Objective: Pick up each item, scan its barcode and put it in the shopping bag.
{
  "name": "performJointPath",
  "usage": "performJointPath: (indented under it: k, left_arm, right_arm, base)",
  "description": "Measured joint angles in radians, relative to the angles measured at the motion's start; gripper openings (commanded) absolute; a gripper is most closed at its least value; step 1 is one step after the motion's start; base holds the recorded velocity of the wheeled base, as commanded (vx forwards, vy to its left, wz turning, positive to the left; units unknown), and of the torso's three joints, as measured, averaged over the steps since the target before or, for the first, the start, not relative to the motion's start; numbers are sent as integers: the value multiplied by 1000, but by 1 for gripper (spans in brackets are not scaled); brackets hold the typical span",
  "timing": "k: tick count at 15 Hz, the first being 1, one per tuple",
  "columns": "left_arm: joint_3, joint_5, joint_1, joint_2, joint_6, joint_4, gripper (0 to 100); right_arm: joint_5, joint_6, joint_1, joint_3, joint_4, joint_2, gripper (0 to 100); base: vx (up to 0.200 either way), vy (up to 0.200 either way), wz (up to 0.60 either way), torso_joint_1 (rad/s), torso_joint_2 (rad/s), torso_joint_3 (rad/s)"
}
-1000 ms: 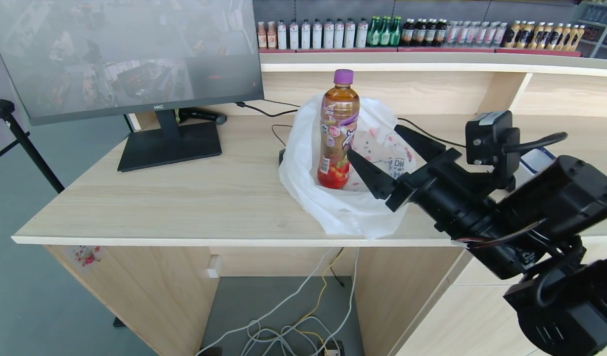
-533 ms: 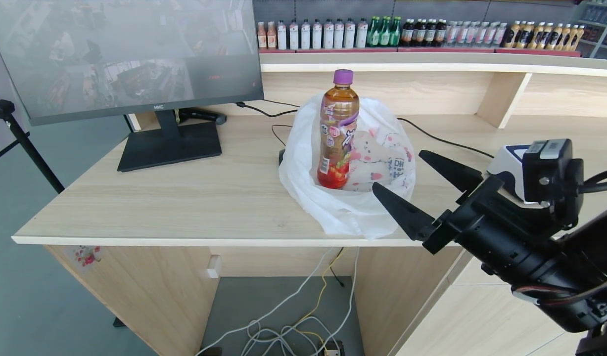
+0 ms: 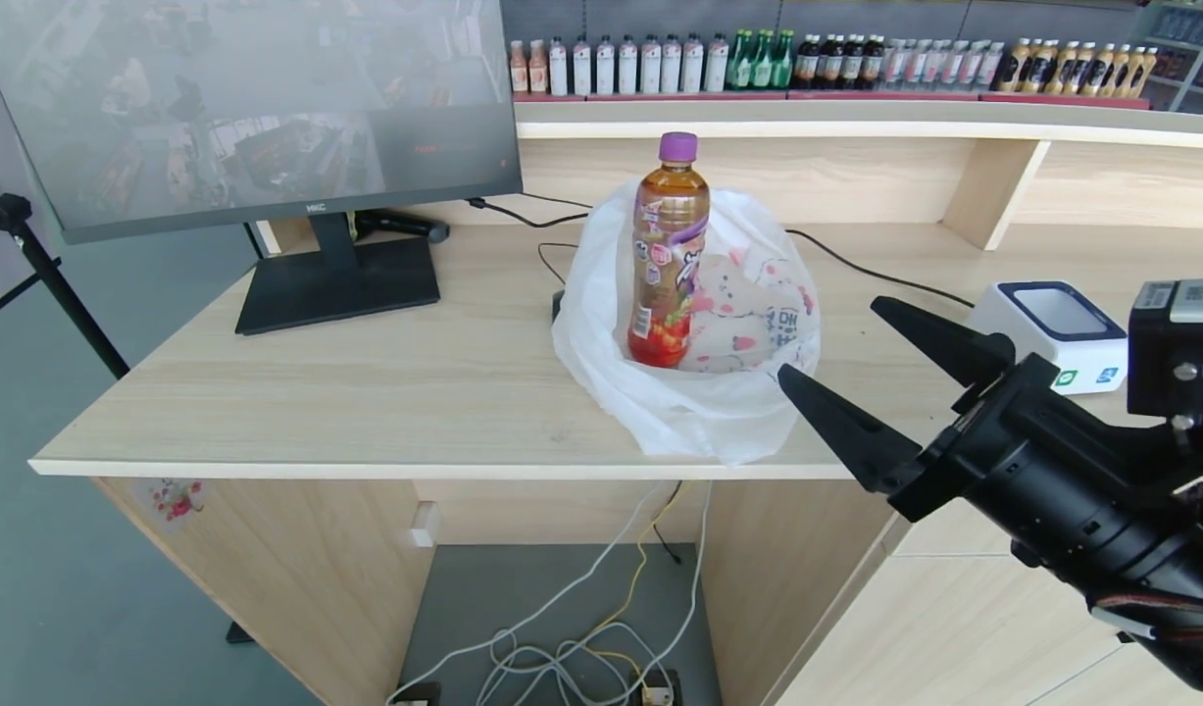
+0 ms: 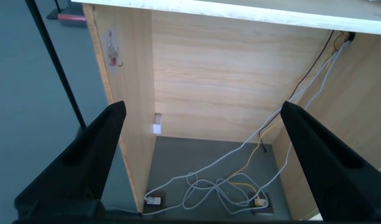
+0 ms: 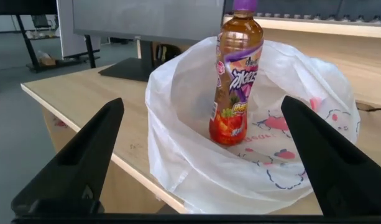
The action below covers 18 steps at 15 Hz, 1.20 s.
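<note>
One bottle (image 3: 670,250) is seen upright inside the shopping bag (image 3: 694,427).
The right gripper (image 3: 833,340) is held spread wide and empty near the bag's right side, apart from the bottle.

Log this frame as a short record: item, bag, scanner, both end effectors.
item: bottle, upright inside the shopping bag
bag: white, open, on the counter
scanner: on the counter, to the bag's right
right end effector: open, empty, apart from the bag, on its right
left end effector: open, empty, below the counter top
</note>
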Motion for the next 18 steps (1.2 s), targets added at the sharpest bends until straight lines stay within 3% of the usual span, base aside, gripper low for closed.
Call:
performJointPath:
  k: [2, 18]
  left_arm:
    - [0, 0, 0, 0, 0, 0, 100]
    - [0, 0, 0, 0, -10, 0, 100]
  right_arm:
    - [1, 0, 0, 0, -5, -8, 100]
    - [0, 0, -40, -46, -2, 25, 100]
  base:
    - [0, 0, 0, 0, 0, 0]
    - [0, -200, 0, 4, 2, 1]
